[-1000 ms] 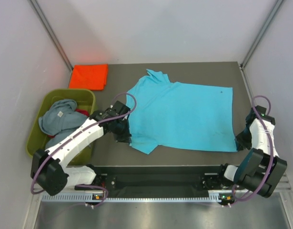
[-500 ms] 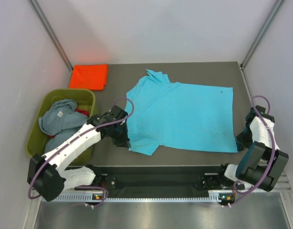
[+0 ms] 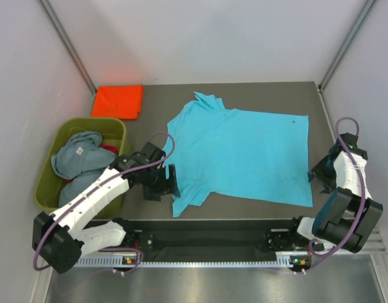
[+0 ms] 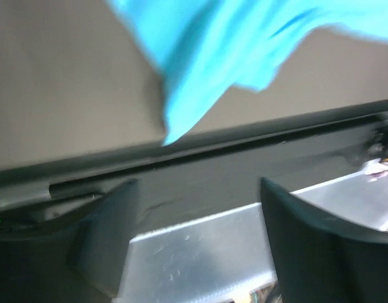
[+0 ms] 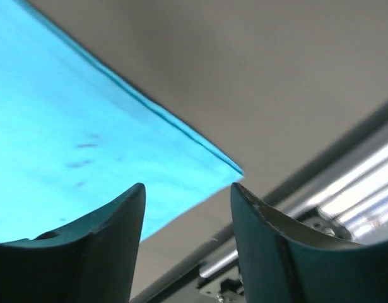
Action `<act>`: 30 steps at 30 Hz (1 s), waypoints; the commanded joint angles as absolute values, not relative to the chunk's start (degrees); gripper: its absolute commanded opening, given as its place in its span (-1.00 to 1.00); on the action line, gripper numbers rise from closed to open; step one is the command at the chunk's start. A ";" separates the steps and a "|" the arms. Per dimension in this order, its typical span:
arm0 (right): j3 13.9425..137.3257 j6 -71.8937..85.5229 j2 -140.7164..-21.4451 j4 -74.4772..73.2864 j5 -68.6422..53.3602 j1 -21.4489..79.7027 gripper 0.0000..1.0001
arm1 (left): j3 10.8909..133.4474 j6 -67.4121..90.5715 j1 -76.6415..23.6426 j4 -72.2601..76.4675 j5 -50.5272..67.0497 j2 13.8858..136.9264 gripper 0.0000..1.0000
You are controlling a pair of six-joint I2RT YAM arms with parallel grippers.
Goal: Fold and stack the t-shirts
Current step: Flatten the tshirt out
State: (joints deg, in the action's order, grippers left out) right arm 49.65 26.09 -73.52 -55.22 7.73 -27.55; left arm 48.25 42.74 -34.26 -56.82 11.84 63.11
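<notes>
The bright turquoise t-shirt (image 3: 244, 154) lies spread flat on the dark table, collar to the left. My left gripper (image 3: 173, 182) stands open just beside the shirt's near-left sleeve, with nothing between its fingers. In the left wrist view the left gripper (image 4: 197, 221) looks past the sleeve (image 4: 212, 57) at the table's near edge. My right gripper (image 3: 314, 175) is open at the shirt's near-right corner. The right wrist view shows that gripper (image 5: 187, 196) just off the corner (image 5: 86, 126), empty. An orange-red t-shirt (image 3: 117, 101) lies folded at the back left.
An olive-green tub (image 3: 50, 189) at the left holds a crumpled grey-blue t-shirt (image 3: 77, 154) and a bit of a red one (image 3: 107, 149). The black rail (image 3: 212, 237) runs along the near edge. White walls close in both sides.
Both grippers have opened and let go of the turquoise shirt. Its near-left sleeve now lies nearer the front edge. The right gripper has drawn slightly back from the corner.
</notes>
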 commanded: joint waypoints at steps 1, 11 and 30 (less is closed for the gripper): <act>53.78 23.29 -73.03 -49.50 2.29 -27.51 0.15 | 58.15 39.29 -33.84 -51.45 9.06 62.30 0.69; 62.74 24.87 -82.51 -26.64 -9.49 -21.72 0.25 | 84.00 27.62 -24.01 -32.10 9.58 94.02 0.47; 100.98 21.53 -118.46 -25.41 -11.60 -18.54 -0.18 | 110.48 23.38 -8.26 -23.82 15.74 131.66 0.46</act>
